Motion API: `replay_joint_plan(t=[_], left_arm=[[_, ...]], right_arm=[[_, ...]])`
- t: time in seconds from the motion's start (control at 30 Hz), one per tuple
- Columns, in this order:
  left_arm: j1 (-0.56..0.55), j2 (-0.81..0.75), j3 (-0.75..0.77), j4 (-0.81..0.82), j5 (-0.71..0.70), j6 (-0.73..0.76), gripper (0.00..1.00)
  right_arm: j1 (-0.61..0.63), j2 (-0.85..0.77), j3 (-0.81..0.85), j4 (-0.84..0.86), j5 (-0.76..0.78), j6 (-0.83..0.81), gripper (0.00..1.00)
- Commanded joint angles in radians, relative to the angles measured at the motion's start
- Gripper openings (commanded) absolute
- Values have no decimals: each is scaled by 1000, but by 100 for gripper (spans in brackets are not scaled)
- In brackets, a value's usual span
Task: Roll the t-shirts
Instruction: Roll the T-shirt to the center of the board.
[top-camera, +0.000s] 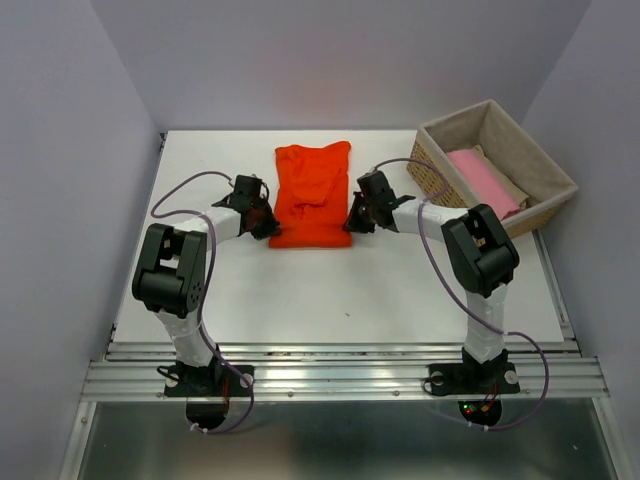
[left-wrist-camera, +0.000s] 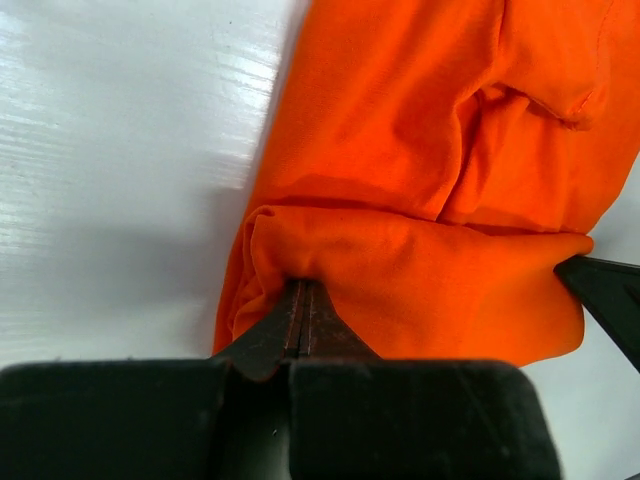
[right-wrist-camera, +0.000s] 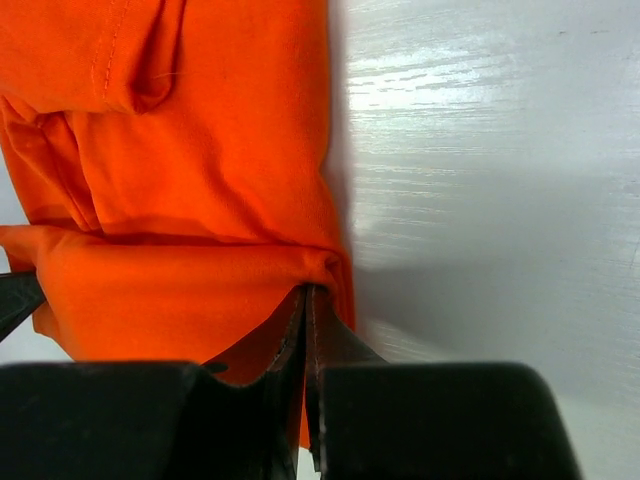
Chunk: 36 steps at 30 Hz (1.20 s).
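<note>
The left claw (top-camera: 268, 228) and right claw (top-camera: 350, 224) clamp the folded lower corners of the orange shirt (top-camera: 312, 190). It lies mid-frame on the table (top-camera: 300, 290).

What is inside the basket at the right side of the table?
A pink t-shirt lies in the basket, with a strip of beige fabric beside it. Whatever lies under them is covered and cannot be seen.
</note>
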Motion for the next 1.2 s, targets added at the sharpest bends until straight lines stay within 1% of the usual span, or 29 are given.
replay_joint_plan(t=[0.0, 0.07, 0.2, 0.23, 0.3, 0.33, 0.4, 0.47, 0.53, 0.57, 0.67, 0.77, 0.87, 0.97, 1.03, 1.07, 1.1, 1.17], left_arm=[[0, -54, -25, 34, 7, 23, 0], [-3, -92, -73, 32, 8, 23, 0], [-29, -181, -177, 11, -4, 28, 0], [-44, -224, -218, -5, -13, 26, 0], [-56, -272, -257, -20, -21, 18, 0], [-64, -295, -281, -29, -31, 15, 0], [-72, -370, -292, -61, -45, 8, 0], [-81, -428, -283, -91, -48, 8, 0], [-93, -454, -256, -109, -44, 6, 0], [-117, -467, -245, -120, -33, 6, 0], [-157, -458, -223, -109, 14, -21, 0], [-220, -418, -229, -59, 50, -55, 0], [-240, -360, -229, -17, 30, -78, 0], [-245, -301, -242, 47, -24, -109, 0], [-247, -267, -246, 69, -56, -106, 0], [-247, -231, -249, 114, -58, -101, 0], [-247, -191, -249, 119, -56, -89, 0], [-245, -159, -252, 118, -45, -80, 0]], right_arm=[[-2, 1, -65, 28, 13, -15, 6], [-2, -25, -99, 38, -3, -15, 5], [7, -120, -205, 68, -38, -12, 5], [7, -163, -252, 73, -44, -10, 5], [7, -208, -292, 72, -55, -10, 5], [7, -257, -308, 72, -50, -7, 5], [7, -303, -328, 64, -41, -9, 6], [16, -357, -305, 53, -40, -16, 6], [26, -380, -282, 30, -35, -27, 8], [48, -391, -259, 26, -38, -35, 8], [85, -388, -236, 21, -52, -36, 10], [151, -331, -214, 44, -75, -19, 12], [161, -290, -228, 84, -95, 7, 13], [161, -204, -240, 104, -37, 16, 13], [161, -136, -239, 102, -35, 10, 12], [161, -121, -243, 104, -38, 11, 12], [161, -105, -254, 104, -44, 14, 11], [161, -117, -280, 104, -43, 16, 11]])
